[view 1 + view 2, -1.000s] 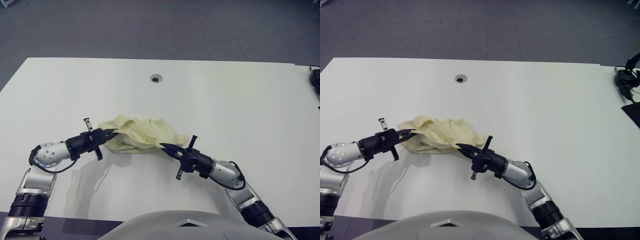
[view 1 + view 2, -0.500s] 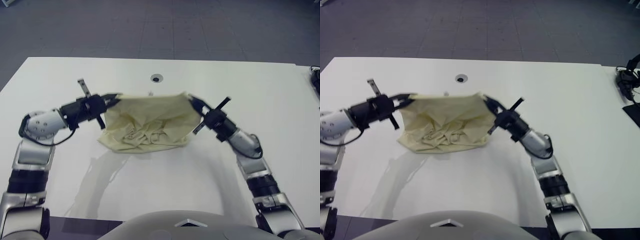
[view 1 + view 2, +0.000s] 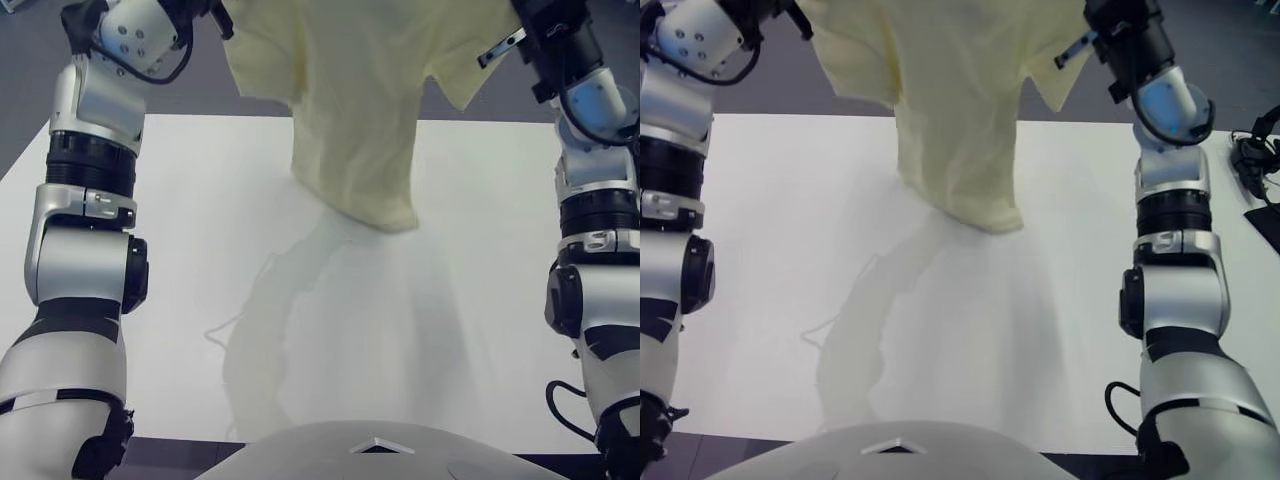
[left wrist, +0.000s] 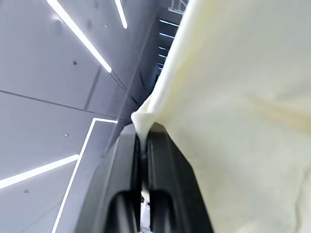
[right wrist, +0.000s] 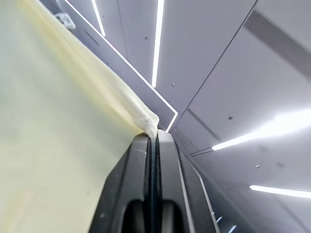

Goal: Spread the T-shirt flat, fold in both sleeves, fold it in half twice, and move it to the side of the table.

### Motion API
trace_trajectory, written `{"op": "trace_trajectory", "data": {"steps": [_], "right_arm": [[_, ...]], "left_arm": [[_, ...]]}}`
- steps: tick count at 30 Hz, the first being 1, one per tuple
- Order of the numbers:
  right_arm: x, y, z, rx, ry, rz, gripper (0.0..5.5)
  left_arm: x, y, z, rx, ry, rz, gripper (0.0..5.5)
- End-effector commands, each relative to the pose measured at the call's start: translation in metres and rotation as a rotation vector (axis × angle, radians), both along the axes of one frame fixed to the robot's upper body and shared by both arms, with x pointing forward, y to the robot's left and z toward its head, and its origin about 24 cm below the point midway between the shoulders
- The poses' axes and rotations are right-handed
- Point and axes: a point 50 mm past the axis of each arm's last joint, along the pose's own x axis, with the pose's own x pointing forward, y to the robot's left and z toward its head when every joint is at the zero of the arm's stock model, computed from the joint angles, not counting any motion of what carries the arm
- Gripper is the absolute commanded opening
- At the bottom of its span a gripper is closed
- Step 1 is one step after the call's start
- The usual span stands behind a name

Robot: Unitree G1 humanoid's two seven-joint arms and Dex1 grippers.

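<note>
1. You had the T-shirt (image 3: pixel 350 110) lifted off the table (image 3: pixel 470 320). It hung in the air between your two raised arms, stretched along its top edge with the body drooping down the middle.
2. The left gripper (image 4: pixel 145 133) had its jaws pressed together on a pinch of the shirt's upper edge, and the cloth bunched right at the fingertips.
3. The right gripper (image 5: pixel 153 138) did the same on the opposite end of that edge, its jaws clamped tight on a small fold of cloth.
4. One sleeve (image 3: pixel 258 72) drooped beside your left arm (image 3: pixel 95 130), and the other drooped beside your right arm (image 3: pixel 590 170).
5. The hem (image 3: pixel 385 215) hung low over the middle of the table. You could not tell whether it touched the top or hung just above it.
6. Both arms stood upright, one near each side edge of the table, with the shirt spanning the gap between them.
7. From under the hem to the near edge, the white top carried your left arm's pale shadow (image 3: pixel 265 340).
8. The table's far edge ran straight behind the shirt, and a dark cable (image 3: pixel 1250 150) lay at the right edge, beyond your right arm.
9. A grey tiled floor (image 3: pixel 1240 40) lay past the far edge, and long light strips (image 5: pixel 158 43) crossed the ceiling above the grippers.
</note>
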Motion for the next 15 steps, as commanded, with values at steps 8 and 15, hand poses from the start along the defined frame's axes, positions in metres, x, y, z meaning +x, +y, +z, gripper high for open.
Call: {"op": "trace_trajectory", "data": {"steps": [8,15], "right_arm": [[-0.032,0.002,-0.069,-0.143,0.133,0.104,0.0],[-0.141,0.019,-0.182,-0.322,0.685,0.478,0.0]], "left_arm": [[-0.067,0.01,-0.11,0.323,0.22,-0.229,0.02],[-0.203,0.002,-0.22,0.439,0.669,-0.489,0.02]]}}
